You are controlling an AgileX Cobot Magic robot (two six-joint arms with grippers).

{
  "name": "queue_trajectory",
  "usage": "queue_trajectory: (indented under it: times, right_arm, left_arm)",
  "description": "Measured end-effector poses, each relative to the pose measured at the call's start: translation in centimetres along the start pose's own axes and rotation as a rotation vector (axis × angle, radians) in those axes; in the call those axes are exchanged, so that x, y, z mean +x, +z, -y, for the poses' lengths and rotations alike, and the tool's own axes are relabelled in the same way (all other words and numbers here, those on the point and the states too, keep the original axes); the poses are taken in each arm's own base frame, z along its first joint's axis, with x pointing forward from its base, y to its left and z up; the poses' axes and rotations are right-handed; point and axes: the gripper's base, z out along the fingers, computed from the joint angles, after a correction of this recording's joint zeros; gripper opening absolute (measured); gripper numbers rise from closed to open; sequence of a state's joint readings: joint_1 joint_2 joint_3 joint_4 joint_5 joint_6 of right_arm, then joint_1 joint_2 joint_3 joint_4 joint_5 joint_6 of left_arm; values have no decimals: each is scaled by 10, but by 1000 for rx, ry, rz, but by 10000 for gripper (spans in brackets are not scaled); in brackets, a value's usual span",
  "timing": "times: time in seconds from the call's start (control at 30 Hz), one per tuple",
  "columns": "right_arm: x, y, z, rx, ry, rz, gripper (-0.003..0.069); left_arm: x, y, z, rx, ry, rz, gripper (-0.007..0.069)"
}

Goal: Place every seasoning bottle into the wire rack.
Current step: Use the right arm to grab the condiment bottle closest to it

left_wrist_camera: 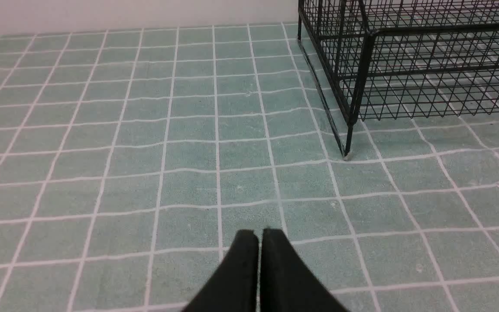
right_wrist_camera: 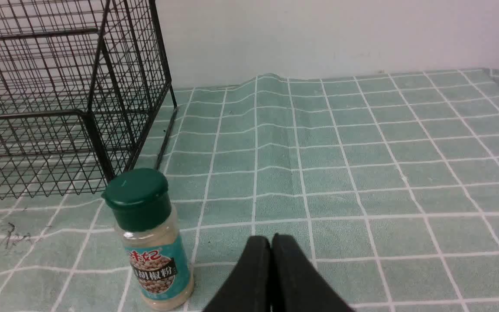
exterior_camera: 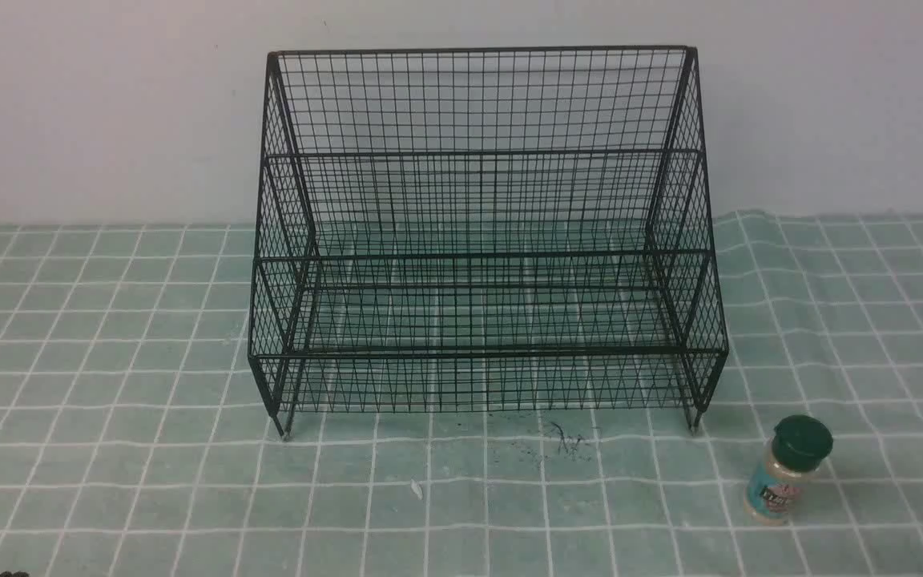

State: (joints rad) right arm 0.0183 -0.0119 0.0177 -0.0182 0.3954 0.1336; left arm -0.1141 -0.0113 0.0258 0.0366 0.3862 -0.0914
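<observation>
The seasoning bottle [exterior_camera: 787, 470] stands upright on the cloth, in front of and to the right of the wire rack [exterior_camera: 481, 240]. It is clear with beige powder, a dark green cap and a teal label. The rack is black mesh with stepped tiers and holds nothing. In the right wrist view the bottle [right_wrist_camera: 152, 240] stands close beside my right gripper [right_wrist_camera: 271, 239], which is shut and empty. In the left wrist view my left gripper [left_wrist_camera: 260, 234] is shut and empty, well short of the rack's front left leg [left_wrist_camera: 348, 141]. Neither gripper shows in the front view.
A green cloth with a white grid [exterior_camera: 109, 449] covers the table up to a pale wall. The cloth has a raised fold [right_wrist_camera: 271, 82] to the right of the rack, near the wall. Dark specks [exterior_camera: 562, 441] lie in front of the rack.
</observation>
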Motion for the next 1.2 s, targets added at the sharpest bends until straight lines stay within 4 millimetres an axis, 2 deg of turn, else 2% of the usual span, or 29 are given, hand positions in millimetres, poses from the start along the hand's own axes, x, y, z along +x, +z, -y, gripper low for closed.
queue_trajectory:
  times: [0.77, 0.83, 1.03, 1.2]
  right_arm:
    - [0, 0, 0, 0, 1, 0, -15]
    - [-1, 0, -1, -15, 71, 14, -15]
    - [-10, 0, -6, -104, 482, 115, -15]
    - [-20, -2, -4, -122, 575, 228, -15]
  left_arm:
    - [0, 0, 0, 0, 0, 0, -6]
    - [0, 0, 0, 0, 0, 0, -6]
    - [0, 0, 0, 0, 0, 0, -6]
    - [0, 0, 0, 0, 0, 0, -6]
